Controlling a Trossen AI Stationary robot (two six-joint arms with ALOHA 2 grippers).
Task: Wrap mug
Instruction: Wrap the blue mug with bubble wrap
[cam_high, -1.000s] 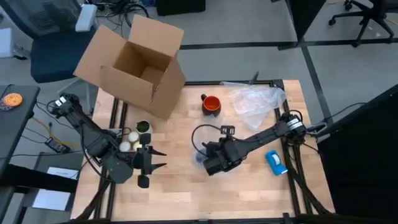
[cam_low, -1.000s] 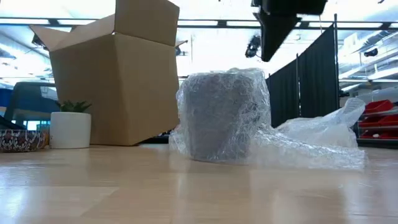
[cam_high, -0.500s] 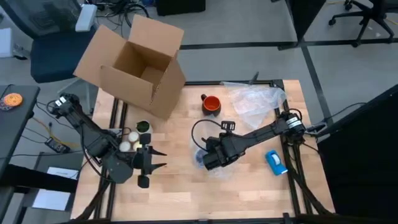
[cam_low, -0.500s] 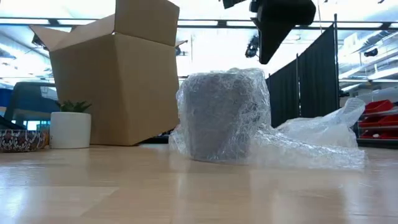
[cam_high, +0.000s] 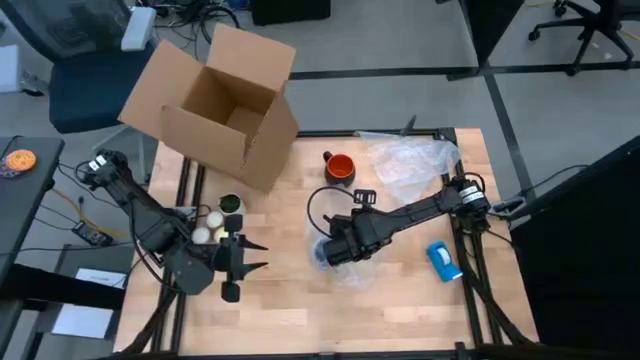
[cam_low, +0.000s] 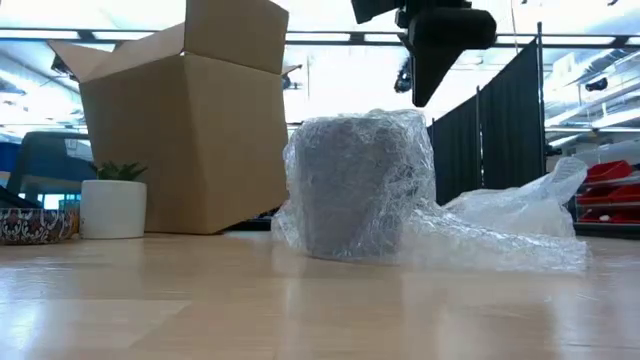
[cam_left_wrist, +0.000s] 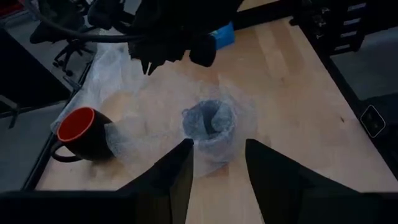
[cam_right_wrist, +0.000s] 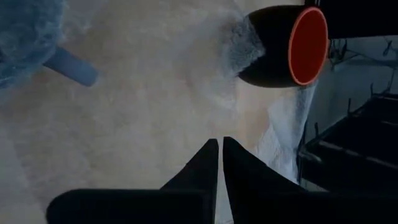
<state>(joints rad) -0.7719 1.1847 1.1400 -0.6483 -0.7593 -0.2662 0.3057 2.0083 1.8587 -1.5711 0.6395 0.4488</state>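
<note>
Mug (cam_high: 340, 168) stands upright, bare, orange inside, dark outside.

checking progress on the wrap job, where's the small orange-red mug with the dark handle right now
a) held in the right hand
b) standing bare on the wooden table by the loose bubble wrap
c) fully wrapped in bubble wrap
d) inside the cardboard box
b: the orange-red mug stands unwrapped on the wooden table beside the loose bubble wrap, with neither hand on it.
</note>
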